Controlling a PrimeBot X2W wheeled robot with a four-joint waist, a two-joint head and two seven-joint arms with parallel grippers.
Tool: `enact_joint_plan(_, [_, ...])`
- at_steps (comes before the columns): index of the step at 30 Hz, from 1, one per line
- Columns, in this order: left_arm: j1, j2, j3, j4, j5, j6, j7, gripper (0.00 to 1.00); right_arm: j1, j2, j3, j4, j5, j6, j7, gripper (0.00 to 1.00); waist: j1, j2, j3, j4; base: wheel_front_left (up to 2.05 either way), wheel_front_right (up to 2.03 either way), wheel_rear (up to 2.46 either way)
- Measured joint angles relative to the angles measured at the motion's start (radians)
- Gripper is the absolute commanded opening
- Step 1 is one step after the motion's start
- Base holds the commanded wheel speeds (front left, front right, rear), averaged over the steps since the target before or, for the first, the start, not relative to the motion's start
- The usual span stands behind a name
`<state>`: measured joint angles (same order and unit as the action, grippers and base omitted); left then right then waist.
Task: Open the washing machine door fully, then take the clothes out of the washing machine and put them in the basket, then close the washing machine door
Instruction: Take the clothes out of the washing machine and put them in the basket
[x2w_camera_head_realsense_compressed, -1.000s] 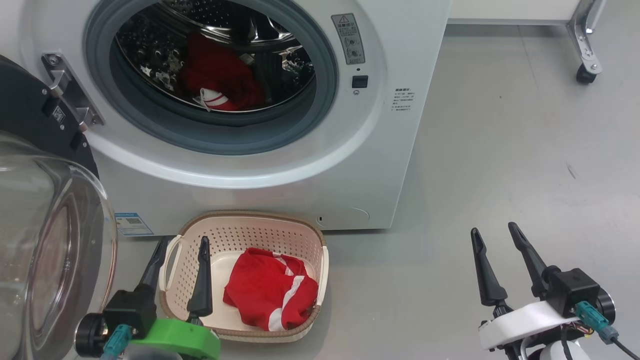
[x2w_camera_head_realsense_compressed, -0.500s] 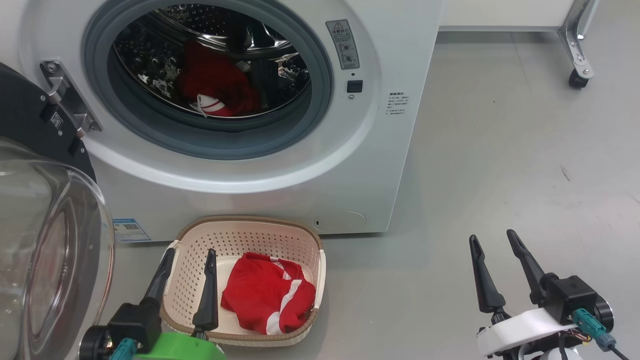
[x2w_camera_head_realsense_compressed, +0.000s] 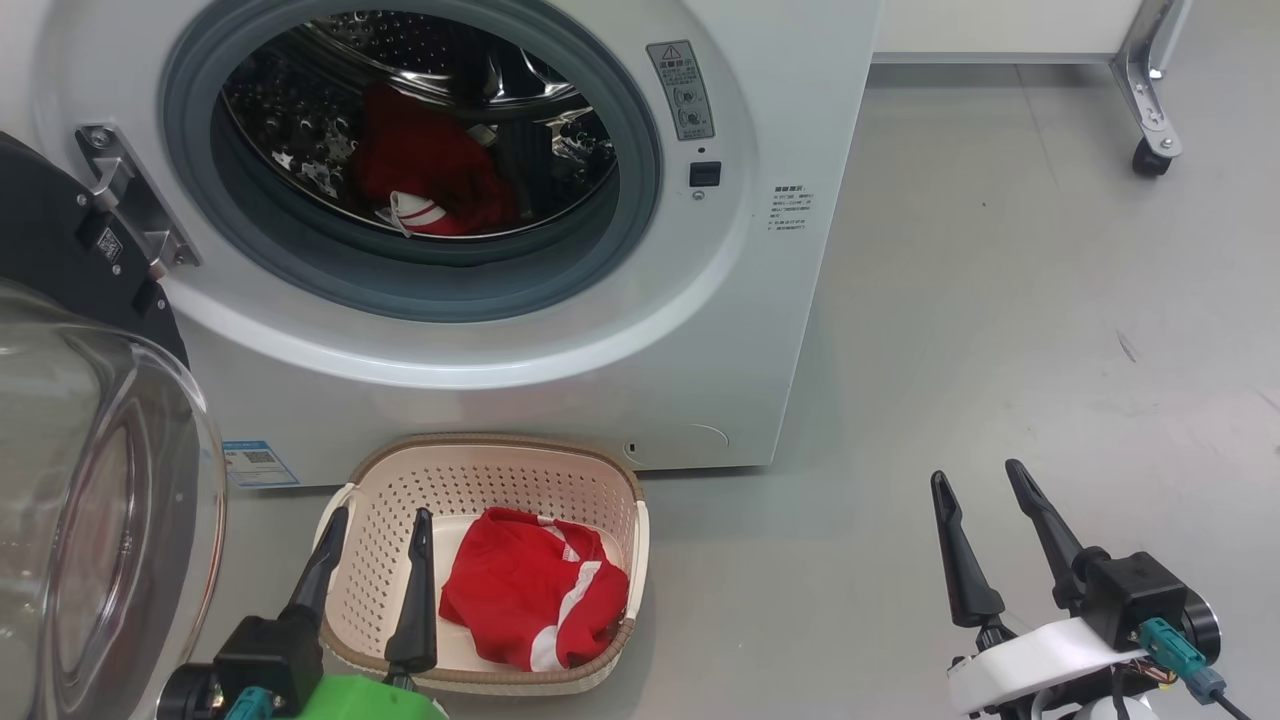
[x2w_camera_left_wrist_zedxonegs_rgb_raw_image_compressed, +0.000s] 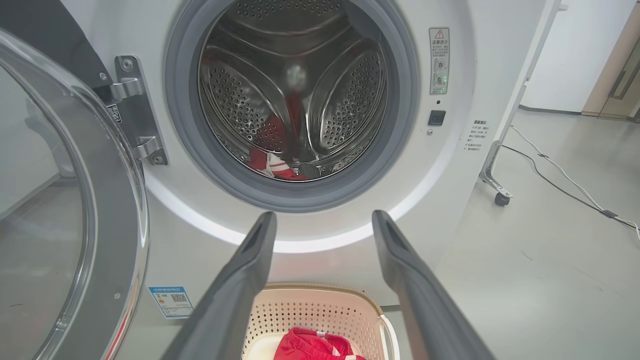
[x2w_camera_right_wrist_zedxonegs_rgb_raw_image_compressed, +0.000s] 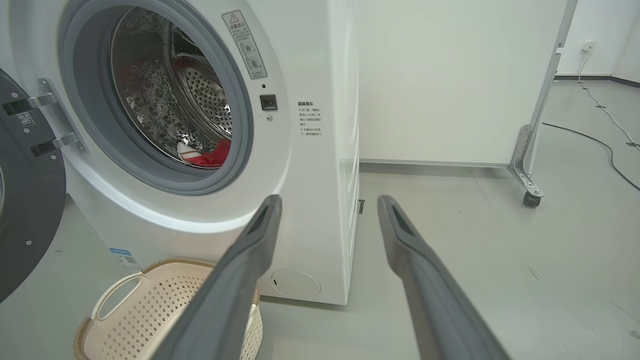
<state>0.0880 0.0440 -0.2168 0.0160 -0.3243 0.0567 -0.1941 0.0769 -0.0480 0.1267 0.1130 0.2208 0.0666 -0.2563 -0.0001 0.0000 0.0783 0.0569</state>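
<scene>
Since a second ago, registers only a small slide of the whole head view: a camera shift, not a move of the big white boxy front-loading washing machine (x2w_camera_head_realsense_compressed: 600, 380). Measured against the low cream perforated plastic basket (x2w_camera_head_realsense_compressed: 490, 438) with its brown woven-look rim, however, puts the left gripper (x2w_camera_head_realsense_compressed: 383, 513) slightly further back toward the robot than before. Leaves the right gripper (x2w_camera_head_realsense_compressed: 975, 472) where it was, above bare grey floor (x2w_camera_head_realsense_compressed: 1000, 300), well right of the machine.

Holds nothing in either: shows both pairs of long dark fingers (x2w_camera_head_realsense_compressed: 417, 590) spread wide, with clear space between them in the wrist views too.

Places the left gripper's tips over the basket's near left part, apart from the bright red white-striped garment (x2w_camera_head_realsense_compressed: 530, 590) crumpled in the basket's right half. In the left wrist view, aims those fingers toward the grey rubber-ringed drum mouth (x2w_camera_left_wrist_zedxonegs_rgb_raw_image_compressed: 300, 197), with a second red-and-white garment (x2w_camera_left_wrist_zedxonegs_rgb_raw_image_compressed: 272, 165) low in the steel drum, well ahead of the tips. At the left, shows the large round door (x2w_camera_head_realsense_compressed: 100, 480), glossy black rim and bulging clear glass bowl, swung wide open on its hinge beside the mouth. Sets the basket on the floor close against the machine's front, below the mouth.
</scene>
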Motion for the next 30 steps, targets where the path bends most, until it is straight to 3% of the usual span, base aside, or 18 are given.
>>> enact_joint_plan(20, [-0.002,0.001,-0.012,-0.025,-0.010,0.018,0.040,1.00,-0.005,0.002,0.032,-0.047,0.000,0.001,0.001,1.00,0.0000,0.0000,0.080,-0.020,0.00,0.00,0.00])
enact_joint_plan(30, [-0.143,0.000,-0.022,0.027,-0.022,0.018,0.096,1.00,-0.045,0.002,0.055,-0.078,0.000,0.003,0.002,1.00,0.0000,0.0000,0.190,-0.053,0.00,0.00,0.00])
